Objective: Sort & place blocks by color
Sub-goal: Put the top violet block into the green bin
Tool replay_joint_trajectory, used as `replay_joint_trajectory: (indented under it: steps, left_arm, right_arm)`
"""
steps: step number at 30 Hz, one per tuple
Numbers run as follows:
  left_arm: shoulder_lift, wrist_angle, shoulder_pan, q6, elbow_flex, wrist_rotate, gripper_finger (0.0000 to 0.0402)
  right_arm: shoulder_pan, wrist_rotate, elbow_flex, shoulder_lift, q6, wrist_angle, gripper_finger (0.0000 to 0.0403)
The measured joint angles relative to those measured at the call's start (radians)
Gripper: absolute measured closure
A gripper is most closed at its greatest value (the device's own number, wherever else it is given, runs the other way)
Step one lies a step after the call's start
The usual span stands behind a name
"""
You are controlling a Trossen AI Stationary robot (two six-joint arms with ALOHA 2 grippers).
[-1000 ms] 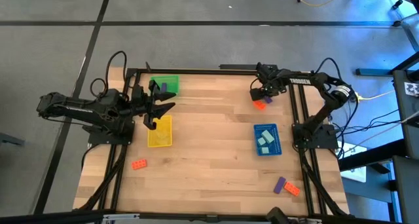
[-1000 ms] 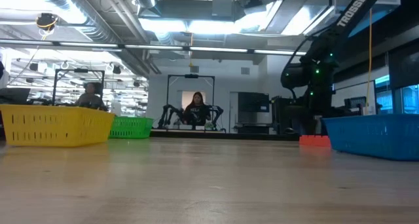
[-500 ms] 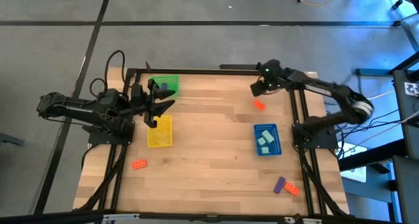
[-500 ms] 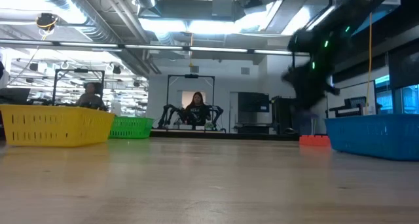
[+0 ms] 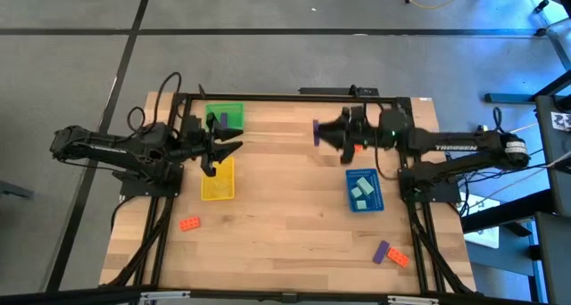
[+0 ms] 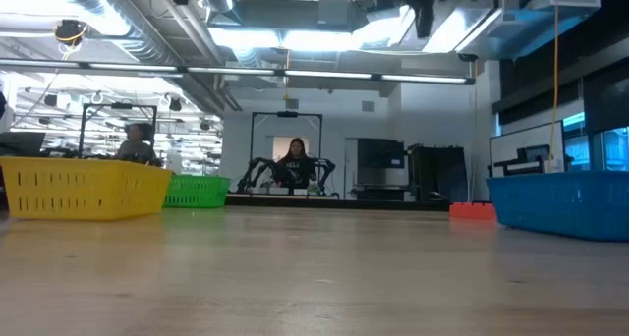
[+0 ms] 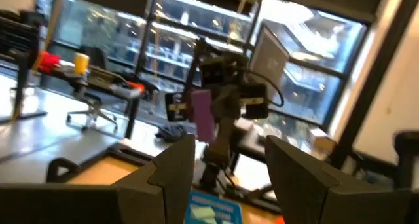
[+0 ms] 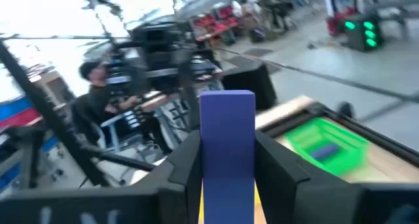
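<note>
My right gripper hangs over the table's far middle, pointing level toward the left edge, shut on a purple block. The right wrist view shows the block standing between the fingers. Ahead of it lies the green tray with another purple block inside. An orange block rests on the table under the right arm. My left gripper hovers open over the green tray and the yellow tray, with nothing between its fingers. My right gripper pinches the purple block by two opposite side faces between its two fingers. The fingers come level from the table's right side. The block stands upright, rises past the fingers, and is lifted well clear of the table.
The blue tray with teal blocks sits at the right. One orange block lies near the left front. A purple block and an orange one lie at the right front. Bare wood fills the middle.
My right gripper has risen from beside the orange block at the far right, swung toward the table's middle and tipped from pointing down to level. The purple block now shows lifted in its fingers. The orange block has stayed put.
</note>
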Motion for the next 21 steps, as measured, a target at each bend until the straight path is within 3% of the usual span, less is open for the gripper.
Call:
replay_joint_trajectory:
  steps: [4, 8, 17, 21]
  left_arm:
    - [0.000, -0.020, 0.000, -0.004, 0.000, 0.082, 0.0224]
    - [0.001, -0.031, 0.000, -0.051, 0.000, 0.150, 0.0224]
    - [0.003, -0.032, 0.000, -0.052, 0.000, 0.147, 0.0224]
    - [0.048, -0.028, 0.000, -0.089, 0.000, 0.093, 0.0223]
  right_arm:
    - [0.116, 0.132, 0.000, 0.015, -0.023, 0.029, 0.0297]
    - [0.186, 0.178, 0.000, 0.015, -0.031, 0.032, 0.0297]
    - [0.240, 0.180, 0.000, 0.014, -0.029, 0.031, 0.0297]
    - [0.241, 0.198, 0.020, 0.052, -0.034, 0.032, 0.0297]
